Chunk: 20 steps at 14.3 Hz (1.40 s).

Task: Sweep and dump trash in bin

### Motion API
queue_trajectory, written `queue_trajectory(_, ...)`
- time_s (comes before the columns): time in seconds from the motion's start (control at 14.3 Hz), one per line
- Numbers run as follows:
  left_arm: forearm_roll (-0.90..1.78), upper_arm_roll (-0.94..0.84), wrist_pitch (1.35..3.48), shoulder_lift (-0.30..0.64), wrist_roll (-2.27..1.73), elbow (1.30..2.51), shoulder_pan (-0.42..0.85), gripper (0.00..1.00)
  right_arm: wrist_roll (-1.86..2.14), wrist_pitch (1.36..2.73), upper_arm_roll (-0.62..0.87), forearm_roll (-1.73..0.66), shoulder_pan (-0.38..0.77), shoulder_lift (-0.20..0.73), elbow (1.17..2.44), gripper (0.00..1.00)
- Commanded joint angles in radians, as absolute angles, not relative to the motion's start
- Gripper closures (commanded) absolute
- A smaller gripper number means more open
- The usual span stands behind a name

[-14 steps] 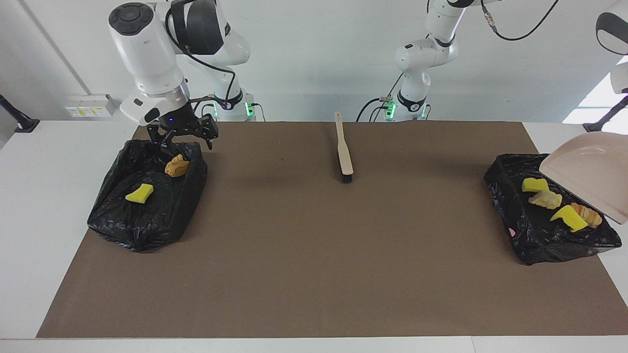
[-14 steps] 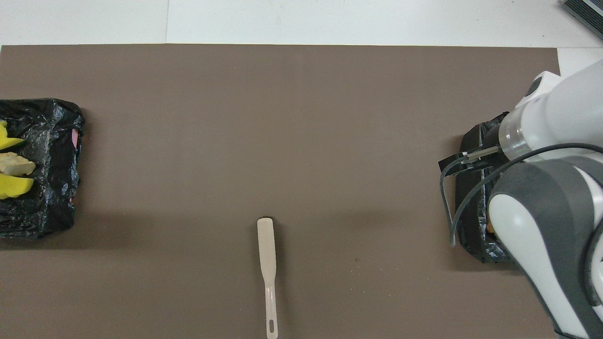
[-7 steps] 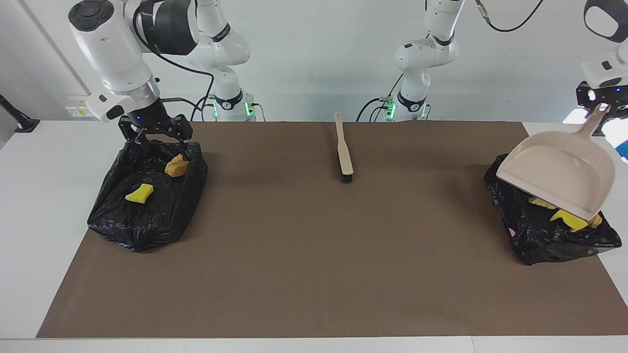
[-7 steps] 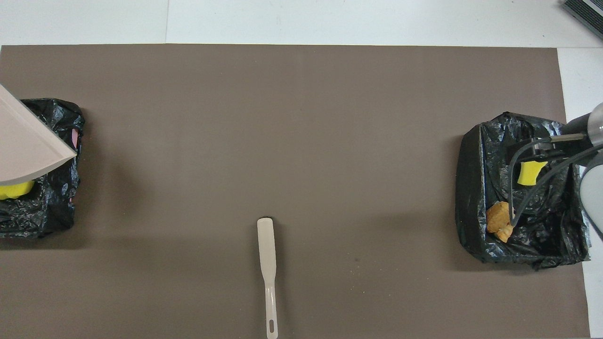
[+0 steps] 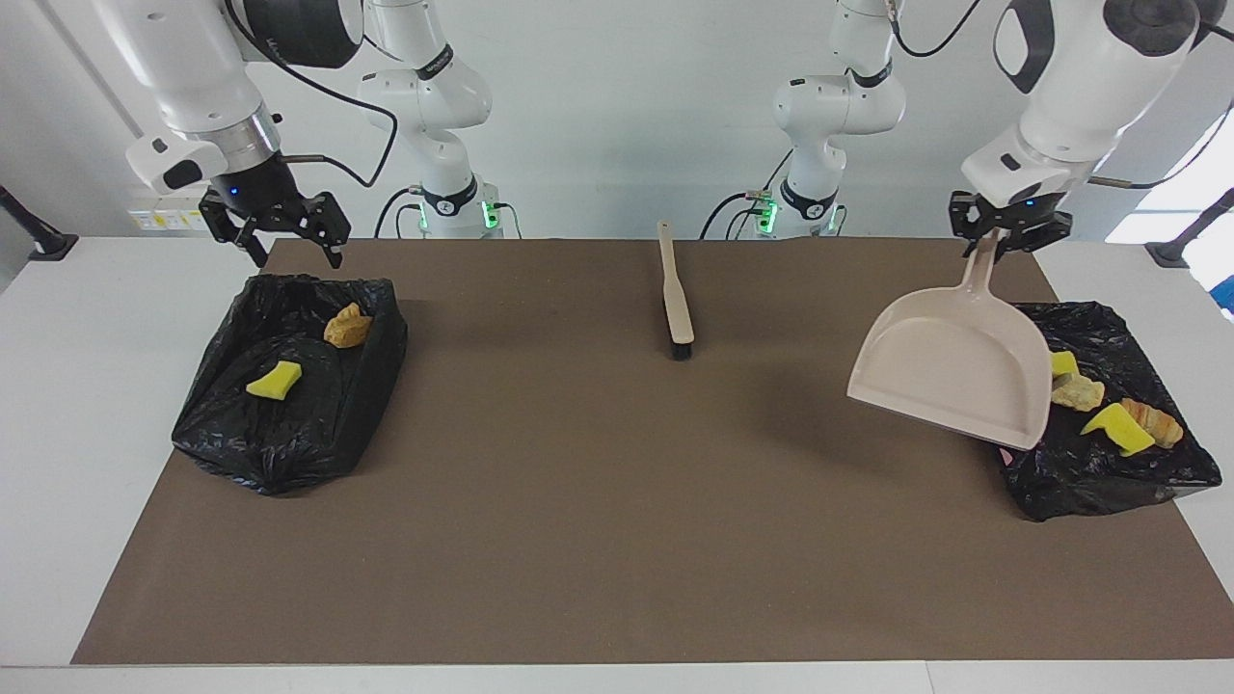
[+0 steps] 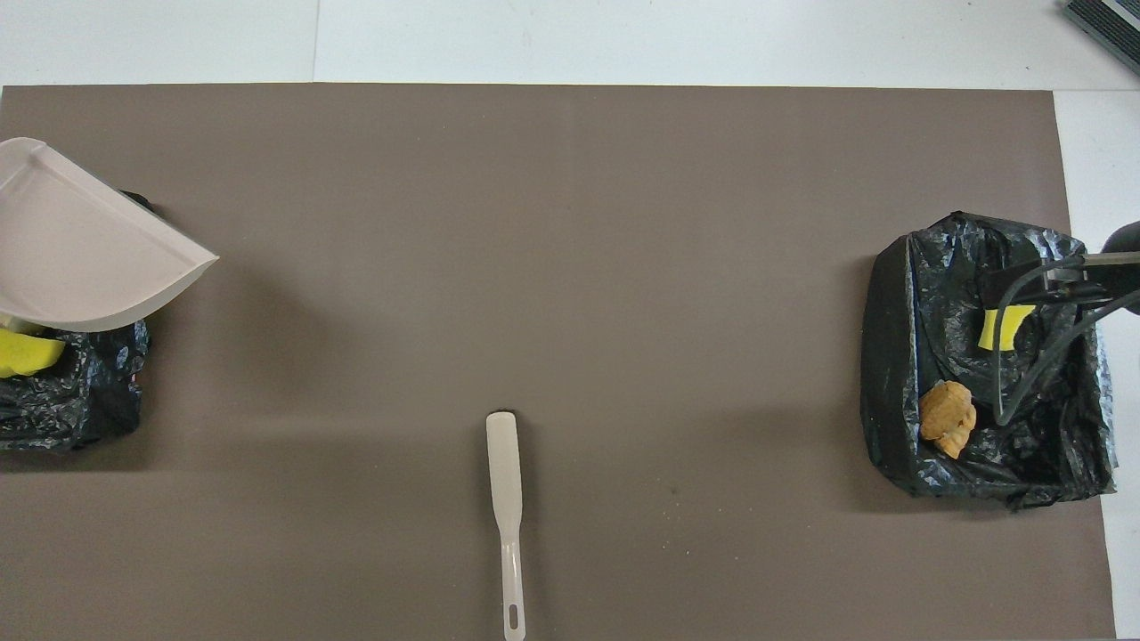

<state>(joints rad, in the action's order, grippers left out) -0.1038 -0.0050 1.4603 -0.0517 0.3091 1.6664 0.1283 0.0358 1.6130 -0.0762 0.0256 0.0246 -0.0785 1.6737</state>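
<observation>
Facing view: left gripper (image 5: 999, 241) is clamped on the handle tip of the beige plastic dustpan (image 5: 954, 376). The pan hangs mouth-down and tilted at 3 o'clock in the frame, and it looks empty, so we read it as already emptied and being carried away from the bin.

The pan's lip overlaps the mat-centre edge of the black bag-lined bin (image 5: 1109, 472) at 4 o'clock. Four pieces of trash lie in that bin: two yellow foam chunks (image 5: 1116, 429) and two tan-orange lumps (image 5: 1077, 392).

Right gripper (image 5: 297, 248) is spread wide and carries nothing. It sits over the robot-side rim of the second black bag-lined bin (image 5: 289, 434) at 9 o'clock. That bin holds one yellow chunk (image 5: 275, 380) and one tan lump (image 5: 347, 328).

The beige long-handled brush (image 5: 675, 289) lies flat at 12 o'clock with nothing gripping it, bristles pointing away from the robots. We see no trash on the brown mat (image 5: 578, 530). Our judgement is that sweeping is finished and the pan only needs setting down.

Overhead view: the dustpan covers most of the bin at 9 o'clock, and only one yellow chunk (image 6: 27, 352) shows below its lip. The brush is at 6 o'clock. The other bin is at 3 o'clock, with both of its pieces visible under the right arm's cable (image 6: 1024, 356). Only the right gripper's fingers show in this view.
</observation>
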Motion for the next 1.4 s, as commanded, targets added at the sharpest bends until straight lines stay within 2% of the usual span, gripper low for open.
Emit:
queue_trajectory(0.0,0.001,0.015,1.586,-0.084,0.039,1.753,0.268,1.0,0.04,1.586,-0.083,0.012,0.014,-0.1,1.677,0.0)
queue_trajectory(0.28,0.063,0.015,1.817,-0.032,-0.22,1.812,0.441,1.0,0.038,1.552,-0.078,-0.029,-0.026,-0.109,1.678,0.0)
queue_trajectory(0.7,0.066,0.015,2.161,0.227,-0.511,1.807,0.606,1.0,0.04,1.545,-0.072,-0.021,-0.015,-0.117,1.68,0.0)
queue_trajectory(1.05,0.066,0.012,2.183,0.264,-0.479,1.831,0.623,1.0,0.04,1.545,-0.071,-0.025,-0.006,-0.117,1.68,0.0)
queue_trajectory(1.33,0.066,0.011,2.302,0.265,-0.477,1.904,0.632,1.0,0.04,1.545,-0.071,-0.025,-0.006,-0.117,1.68,0.0)
